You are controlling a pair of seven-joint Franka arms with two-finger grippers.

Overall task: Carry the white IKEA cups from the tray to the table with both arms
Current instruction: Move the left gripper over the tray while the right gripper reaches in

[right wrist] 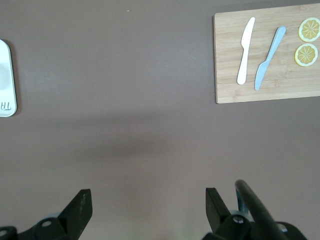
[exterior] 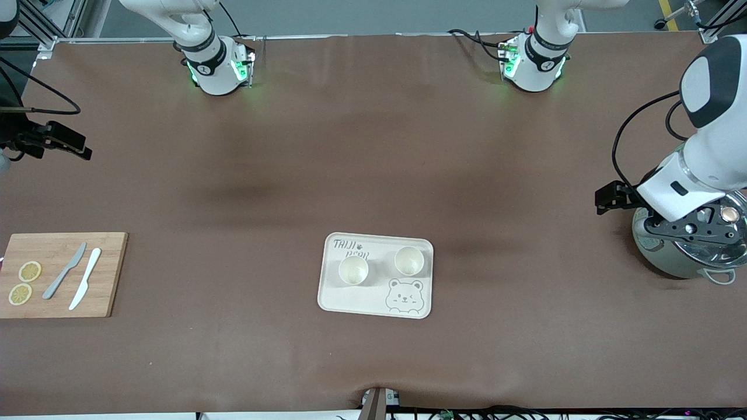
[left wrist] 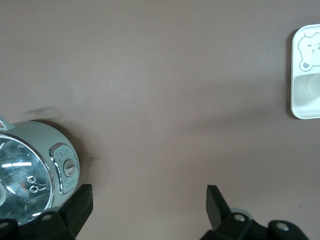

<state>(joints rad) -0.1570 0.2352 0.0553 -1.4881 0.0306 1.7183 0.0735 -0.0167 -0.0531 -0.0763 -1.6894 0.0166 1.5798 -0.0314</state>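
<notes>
Two white cups stand upright side by side on the bear-printed tray [exterior: 373, 303] at the table's middle: one [exterior: 353, 270] toward the right arm's end, the other [exterior: 408, 260] toward the left arm's end. My left gripper [exterior: 694, 228] is open and empty, up over the grey pot's edge at the left arm's end; in the left wrist view [left wrist: 148, 192] bare table lies between its fingers. My right gripper [exterior: 58, 140] is open and empty, up over bare table at the right arm's end; it also shows in the right wrist view [right wrist: 148, 196]. Both are well away from the cups.
A grey pot with a glass lid [exterior: 683, 256] stands under the left gripper and shows in the left wrist view [left wrist: 35, 165]. A wooden cutting board [exterior: 58, 274] with two knives and two lemon slices lies at the right arm's end. Tray edges show in both wrist views [left wrist: 302, 100] [right wrist: 6, 80].
</notes>
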